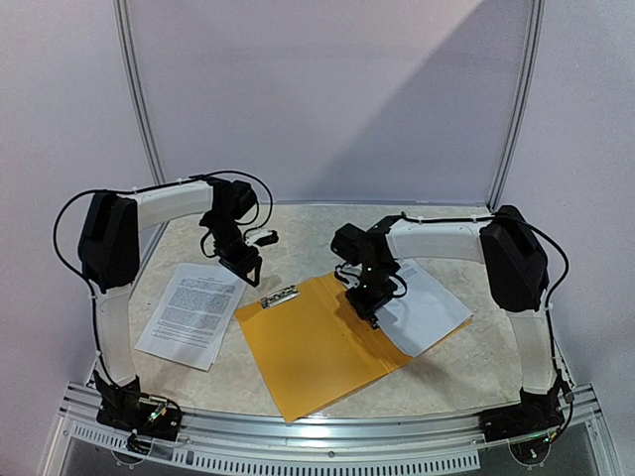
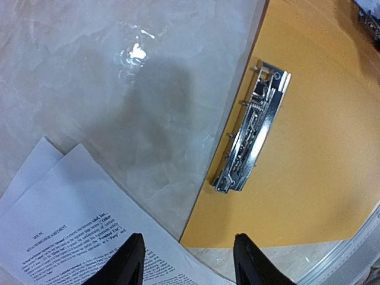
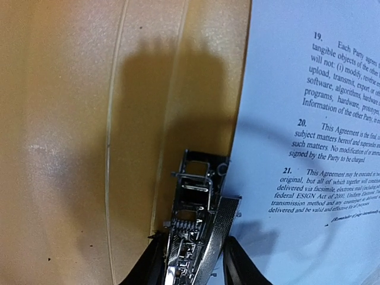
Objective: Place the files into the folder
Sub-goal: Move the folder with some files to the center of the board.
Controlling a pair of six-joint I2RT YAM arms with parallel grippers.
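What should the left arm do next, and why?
Probably lower the left gripper onto the files: its jaws hang open just above their edge, and those sheets lie on the table beside the folder, not in it.

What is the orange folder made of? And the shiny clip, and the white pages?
The folder looks like smooth plastic, with a soft sheen and moulded fold lines. The clip looks like polished metal, silvery with bright reflections. The sheets look like thin matte paper, printed with black text.

Bare table [image 2: 148,89] between files [image 2: 65,237] and folder [image 2: 320,148], clip [image 3: 196,219] seemingly standing proud on folder
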